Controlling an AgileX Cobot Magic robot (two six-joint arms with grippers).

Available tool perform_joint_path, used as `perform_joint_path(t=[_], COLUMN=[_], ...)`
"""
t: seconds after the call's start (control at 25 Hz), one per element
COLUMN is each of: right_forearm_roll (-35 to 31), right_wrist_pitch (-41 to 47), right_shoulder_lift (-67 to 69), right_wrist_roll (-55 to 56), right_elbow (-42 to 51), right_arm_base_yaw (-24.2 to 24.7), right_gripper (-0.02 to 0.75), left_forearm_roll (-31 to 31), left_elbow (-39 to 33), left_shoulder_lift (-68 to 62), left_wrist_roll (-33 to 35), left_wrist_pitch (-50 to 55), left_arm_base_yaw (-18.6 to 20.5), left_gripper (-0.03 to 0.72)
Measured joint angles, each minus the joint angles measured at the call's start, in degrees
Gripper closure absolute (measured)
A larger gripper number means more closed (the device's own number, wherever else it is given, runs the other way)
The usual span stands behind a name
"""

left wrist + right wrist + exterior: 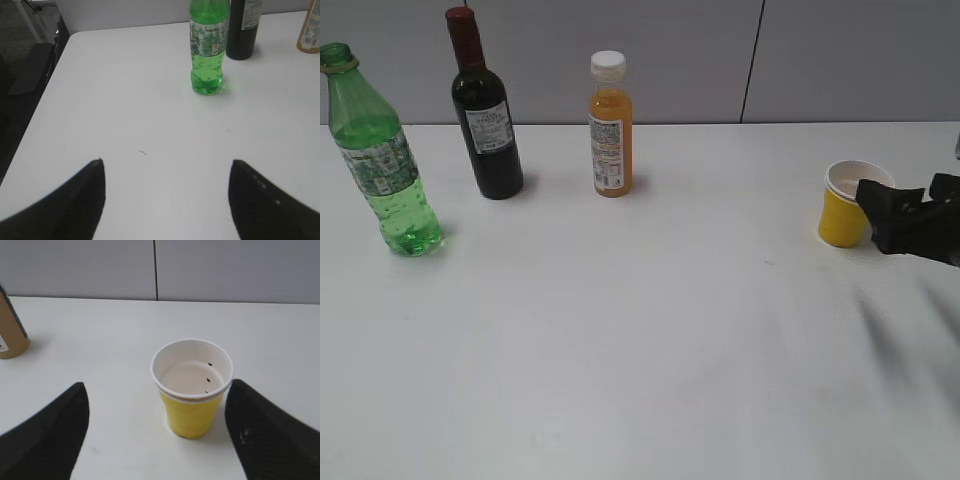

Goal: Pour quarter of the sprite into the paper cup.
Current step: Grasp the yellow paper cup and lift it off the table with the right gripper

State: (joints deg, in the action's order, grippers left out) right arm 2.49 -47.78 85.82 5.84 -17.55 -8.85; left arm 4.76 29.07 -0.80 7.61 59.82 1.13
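Observation:
The sprite (385,165), a tall green bottle with a green cap, stands upright at the far left of the table. In the left wrist view the sprite (207,50) is ahead of my left gripper (167,162), which is open, empty and well short of it. The yellow paper cup (845,215) stands upright at the right. My right gripper (876,215) is right next to it. In the right wrist view the paper cup (192,400) sits between the open fingers of my right gripper (157,390), close to the right finger. The left gripper is out of the exterior view.
A dark wine bottle (488,130) with a red cap stands right of the sprite, also in the left wrist view (243,30). An orange juice bottle (610,130) stands further right. The table's left edge (50,100) runs near the left gripper.

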Motion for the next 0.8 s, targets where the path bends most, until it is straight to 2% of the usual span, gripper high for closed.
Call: perform_joint_path(t=[0.8], right_forearm_roll=[-5.0], right_wrist_pitch=[-14.9], right_shoulder_lift=[16.5], right_wrist_roll=[0.6], right_elbow=[0.0], right_arm_base_yaw=[0.0], right_gripper=[0.09], left_forearm_roll=[0.0], left_elbow=[0.0], left_shoulder_lift=[0.0], left_wrist_roll=[0.0], left_wrist_pitch=[0.0], left_arm_base_yaw=[0.0], left_gripper=[0.105])
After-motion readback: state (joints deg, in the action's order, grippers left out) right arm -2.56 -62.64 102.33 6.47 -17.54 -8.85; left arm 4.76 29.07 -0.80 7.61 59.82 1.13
